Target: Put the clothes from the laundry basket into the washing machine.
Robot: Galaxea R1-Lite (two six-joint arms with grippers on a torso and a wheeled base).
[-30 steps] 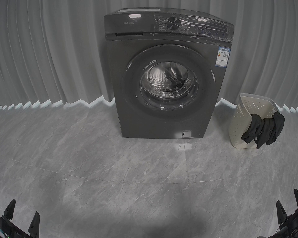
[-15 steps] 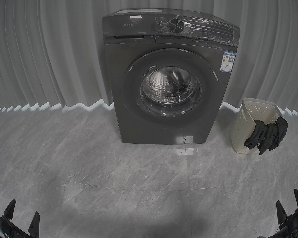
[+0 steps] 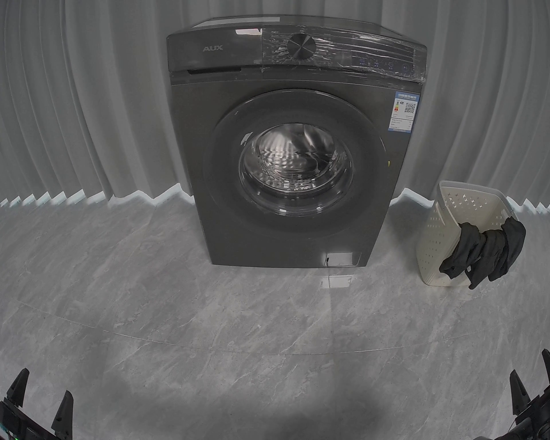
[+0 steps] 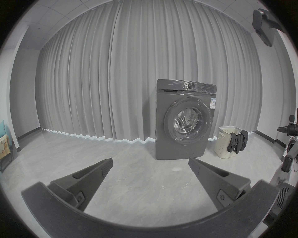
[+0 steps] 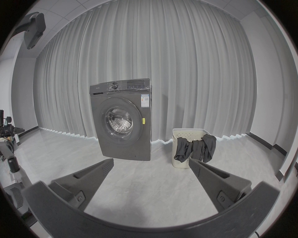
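The washing machine [image 3: 292, 240] has a dark satin casing, a glossy door [image 3: 228, 172] and clear plastic film [image 3: 344, 50] on its panel; the laundry basket [image 3: 432, 240] is matt perforated plastic, the clothes [image 3: 482, 249] dark cloth, the floor [image 3: 200, 321] polished marbled tile.

Pale pleated curtain [image 3: 86, 103] across the back, grey marbled floor [image 3: 229, 321], panelled ceiling [image 4: 71, 12], perhaps a dark skirting board [image 5: 264, 142]

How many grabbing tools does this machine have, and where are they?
2. The left tool is low on the robot's left and the right tool is low on its right. Both are open and empty, well short of the washer and basket.
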